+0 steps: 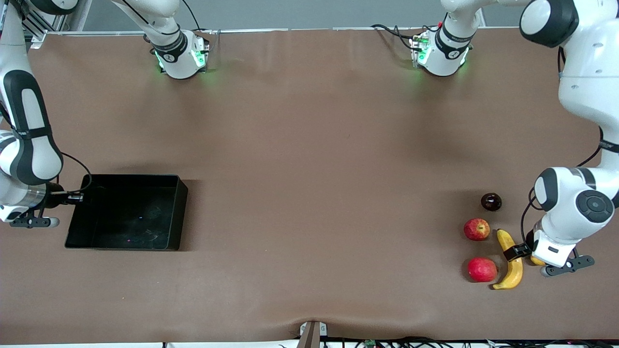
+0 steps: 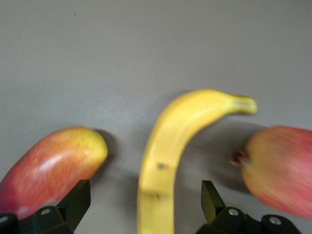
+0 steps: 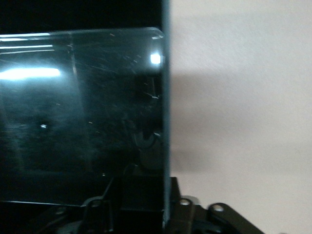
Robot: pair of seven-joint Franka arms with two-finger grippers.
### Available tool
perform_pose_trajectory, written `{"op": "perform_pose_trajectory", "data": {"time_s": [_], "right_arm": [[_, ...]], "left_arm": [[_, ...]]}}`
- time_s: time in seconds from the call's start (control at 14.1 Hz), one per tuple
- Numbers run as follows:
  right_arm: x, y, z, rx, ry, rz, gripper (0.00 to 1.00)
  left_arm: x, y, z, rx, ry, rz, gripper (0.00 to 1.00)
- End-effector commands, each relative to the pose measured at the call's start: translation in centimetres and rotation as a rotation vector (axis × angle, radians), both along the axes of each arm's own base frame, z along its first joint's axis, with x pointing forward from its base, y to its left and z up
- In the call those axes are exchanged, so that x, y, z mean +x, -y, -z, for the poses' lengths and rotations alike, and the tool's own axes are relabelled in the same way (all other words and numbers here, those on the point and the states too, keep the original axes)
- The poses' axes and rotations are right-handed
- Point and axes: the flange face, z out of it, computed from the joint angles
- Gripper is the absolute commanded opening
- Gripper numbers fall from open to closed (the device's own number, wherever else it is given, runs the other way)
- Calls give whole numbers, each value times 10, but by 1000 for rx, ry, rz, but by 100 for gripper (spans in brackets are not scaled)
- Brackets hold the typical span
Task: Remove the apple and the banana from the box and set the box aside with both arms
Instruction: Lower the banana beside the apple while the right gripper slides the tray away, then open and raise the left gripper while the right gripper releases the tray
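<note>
The yellow banana lies near the left arm's end of the table, between two red apples and the left arm. My left gripper is low over the banana's middle and open. In the left wrist view the banana runs between the fingers with a gap on each side, and a mango lies outside the left finger and a red fruit outside the right. The black box sits at the right arm's end. My right gripper is partly open around its side wall.
A dark round fruit lies farther from the front camera than the apples. A small orange-yellow thing shows partly under the left hand. The box holds nothing. Bare brown table stretches between the box and the fruits.
</note>
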Motion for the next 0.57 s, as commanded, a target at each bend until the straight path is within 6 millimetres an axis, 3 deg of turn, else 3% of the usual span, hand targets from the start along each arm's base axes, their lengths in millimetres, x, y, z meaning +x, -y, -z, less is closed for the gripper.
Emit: {"op": "perform_pose_trajectory", "data": {"time_s": [0.0, 0.21, 0.28, 0.5], "right_arm": [[25, -14, -59, 20, 4, -39, 100], [59, -50, -124, 33, 85, -108, 100], [66, -61, -137, 29, 110, -125, 100], [90, -126, -204, -30, 170, -231, 100]], "left_arm": [[-18, 39, -85, 46, -78, 38, 100], [-32, 70, -149, 68, -96, 77, 100], [-35, 75, -170, 77, -72, 86, 100], [-53, 105, -235, 96, -44, 118, 100]]}}
